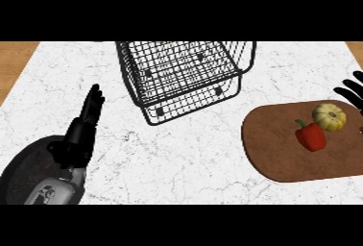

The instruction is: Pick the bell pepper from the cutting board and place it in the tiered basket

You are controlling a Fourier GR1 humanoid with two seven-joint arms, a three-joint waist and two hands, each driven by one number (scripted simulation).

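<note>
A red bell pepper with a green stem lies on the brown cutting board at the right. Just behind it on the board sits a small yellow squash. The black wire tiered basket stands at the back centre of the counter, with nothing in it. My right hand shows at the right edge beyond the board, fingers spread and straight, apart from the pepper. My left hand stands at the lower left, fingers straight and pointing away, holding nothing.
The white marble counter runs between the basket and the board. Wooden strips show at the far left and the top right corner.
</note>
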